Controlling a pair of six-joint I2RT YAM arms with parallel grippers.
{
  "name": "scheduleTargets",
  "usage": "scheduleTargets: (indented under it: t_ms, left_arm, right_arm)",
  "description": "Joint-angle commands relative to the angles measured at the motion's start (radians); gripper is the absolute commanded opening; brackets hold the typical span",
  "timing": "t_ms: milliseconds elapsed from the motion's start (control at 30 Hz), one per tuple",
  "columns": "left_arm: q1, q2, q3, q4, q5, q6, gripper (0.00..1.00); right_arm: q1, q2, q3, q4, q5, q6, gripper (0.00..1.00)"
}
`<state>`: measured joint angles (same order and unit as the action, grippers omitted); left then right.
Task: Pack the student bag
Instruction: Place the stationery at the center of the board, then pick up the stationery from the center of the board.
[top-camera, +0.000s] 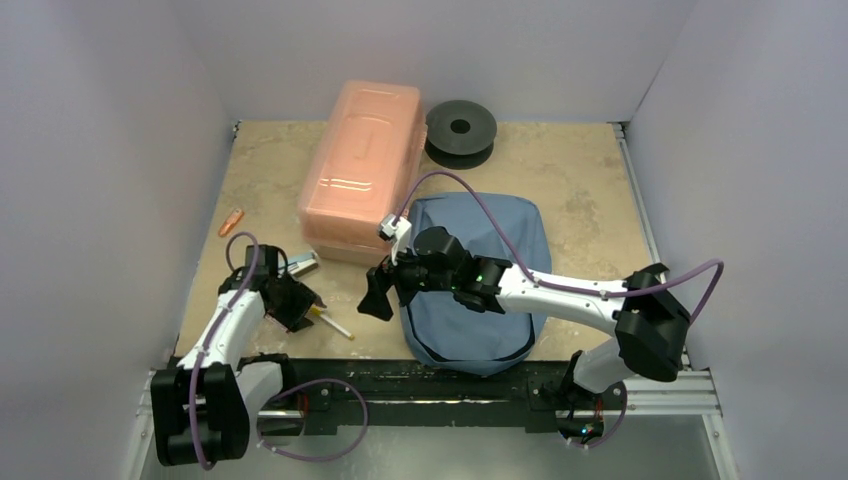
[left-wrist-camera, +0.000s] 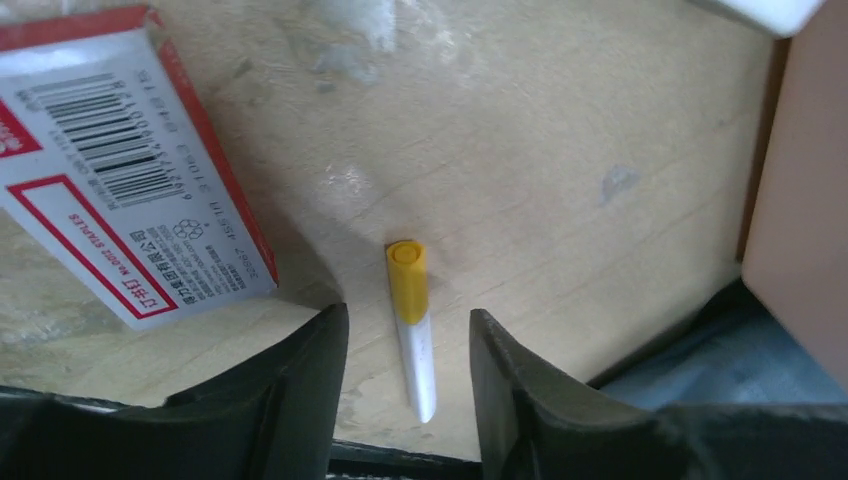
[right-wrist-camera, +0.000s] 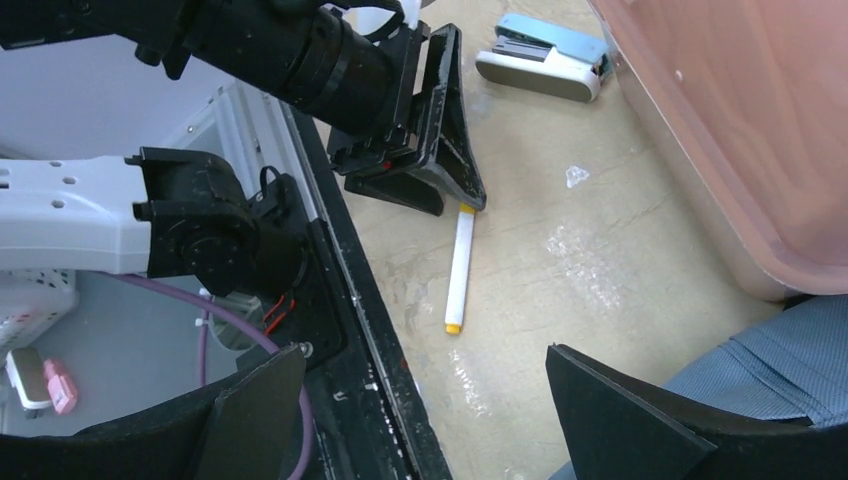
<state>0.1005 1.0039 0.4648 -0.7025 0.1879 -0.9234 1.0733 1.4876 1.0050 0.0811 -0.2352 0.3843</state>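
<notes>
My left gripper (left-wrist-camera: 408, 315) hangs narrowly parted, yellow-capped marker (left-wrist-camera: 415, 330) lying loose on the table between its jaws; right gripper (right-wrist-camera: 425, 355) gapes wide, left of the student bag (top-camera: 510, 225).

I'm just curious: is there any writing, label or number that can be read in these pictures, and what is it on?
"STAPLES": red print on the red-and-white cardboard box, left wrist view.
Barcode digits and other print on that box: too small or blurred to read.
No text visible on the pink box, student bag, stapler or marker.
</notes>
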Motion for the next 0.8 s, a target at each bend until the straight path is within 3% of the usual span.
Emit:
scheduleTargets:
  t_ms: [0,100,200,400,567,767]
  left_arm:
    - [0.000,0.035,0.068,0.002,-0.053,0.013,0.62]
    - [0.000,0.017,0.117,-0.089,-0.093,0.031,0.85]
    - [0.001,-0.022,0.173,-0.203,-0.177,0.033,0.90]
    - [0.009,-0.093,0.242,-0.341,-0.385,0.006,0.94]
    - [0.115,0.088,0.266,-0.334,-0.345,0.038,0.95]
    - [0.129,0.237,0.266,-0.228,-0.397,0.049,0.94]
  right_arm:
    - [0.003,-0.007,-0.029,0.065,-0.022,-0.028,0.96]
    - [0.003,-0.009,-0.031,0.066,-0.031,-0.058,0.96]
    - [0.003,-0.015,-0.022,0.050,-0.033,-0.098,0.96]
    - [-0.013,-0.053,-0.027,0.032,-0.044,-0.154,0.97]
    - [-0.044,-0.082,-0.058,0.064,-0.095,-0.135,0.98]
    - [-0.049,-0.095,-0.075,0.073,-0.108,-0.130,0.98]
